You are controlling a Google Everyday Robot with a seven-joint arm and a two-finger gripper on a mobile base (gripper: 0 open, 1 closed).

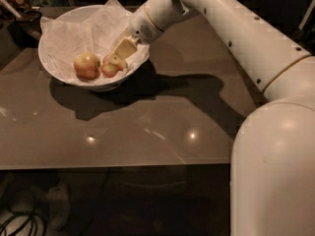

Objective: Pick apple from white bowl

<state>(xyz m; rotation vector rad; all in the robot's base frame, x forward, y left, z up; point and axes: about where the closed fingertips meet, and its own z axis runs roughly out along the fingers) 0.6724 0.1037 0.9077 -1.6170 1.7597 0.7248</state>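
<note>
Camera view showed the white bowl (93,85) in the upper left of the frame, standing on the brown bench (147,132) and lined with crumpled paper (64,38). Two apples lay side by side in its lower part. The small, darker red apple (109,70) was the right-hand one, and a larger, paler apple (87,65) lay immediately left of it. The white arm (231,28) reached in from the right edge of the frame and sloped down over the bowl's right rim. Its pincer (117,58) sat inside the bowl, right at the red apple.

Whether the pincer was released, clenched or already grasping the fruit could not be told from this angle. Its pale tip overlapped the apple's upper right side, which hid any gap.

The step in hand looked like the grasp itself. To do it well, the pincer would need to span the red apple across its widest part and sit low enough that the round skin could not squirt out. It should also stay off the paper, which could bunch and spoil the grip. The paler apple was a hazard: a push toward the left of the frame would roll it or wedge both fruits together. The lift should then go steeply upward, clear of the rim nearest the arm.

The red apple lay just below and left of the pincer in the frame, apparently touching it, near the bowl's bottom right wall.
</note>
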